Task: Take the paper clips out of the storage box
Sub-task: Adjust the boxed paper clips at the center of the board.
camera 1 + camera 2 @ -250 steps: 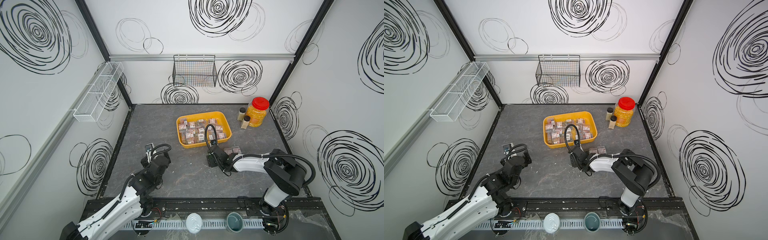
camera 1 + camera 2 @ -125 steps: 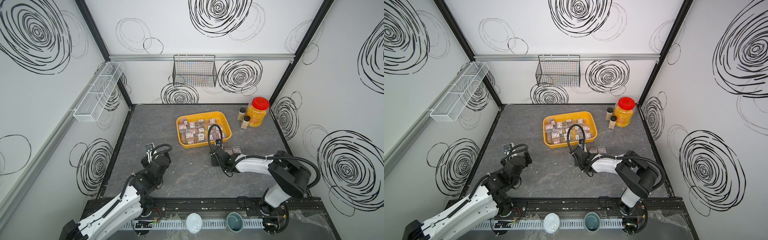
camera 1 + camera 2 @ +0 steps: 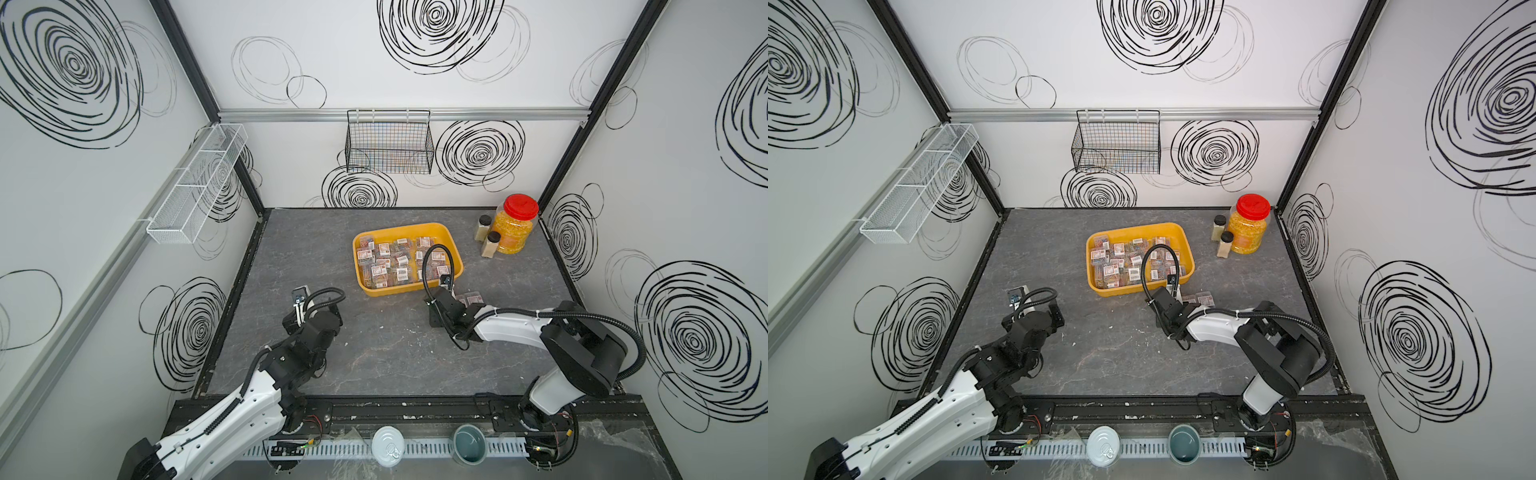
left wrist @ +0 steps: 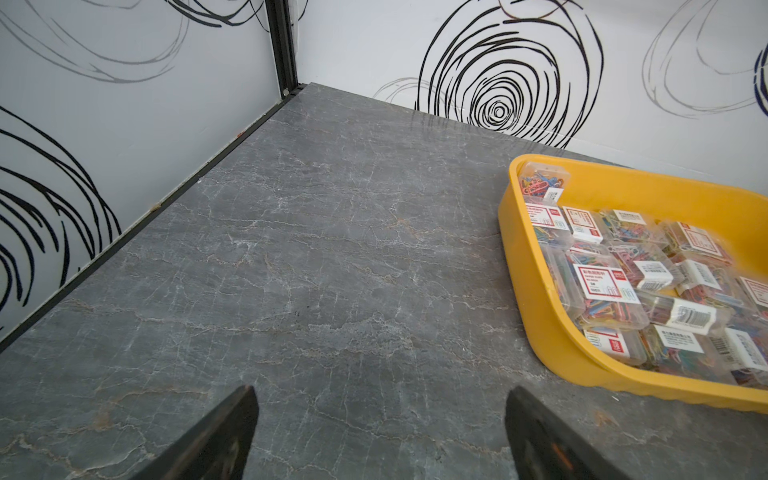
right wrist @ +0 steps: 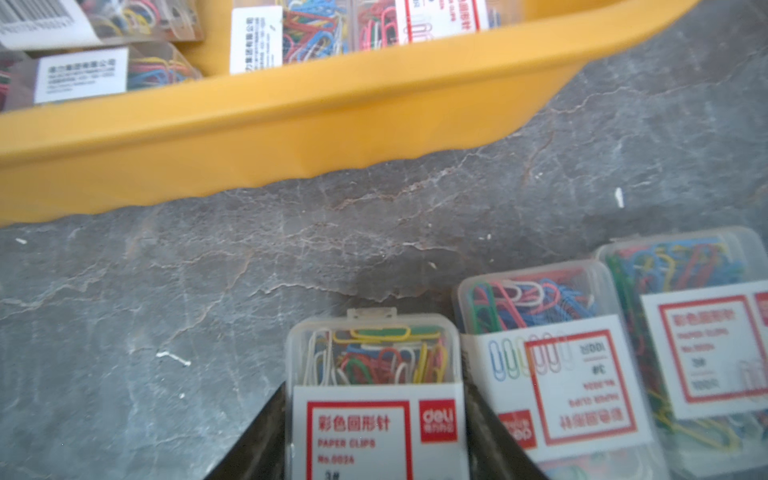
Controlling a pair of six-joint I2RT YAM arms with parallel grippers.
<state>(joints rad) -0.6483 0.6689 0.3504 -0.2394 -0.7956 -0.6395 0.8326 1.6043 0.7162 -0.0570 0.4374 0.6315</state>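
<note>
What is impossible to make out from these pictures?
Whether the right end effector grips the case: bottom edge cuts the fingers off, right wrist view.
Case count in the storage box: cable covers some, in a top view.
Labels in both top views: too small.

Yellow-orange storage box (image 3: pixel 399 289), multicoloured paper clips (image 3: pixel 380 270).

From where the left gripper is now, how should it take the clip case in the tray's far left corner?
Come from above onto the corner case and pinch across its narrow width. The storage box walls block two sides, neighbouring cases crowd the others; only its propped-up top looks free.
</note>
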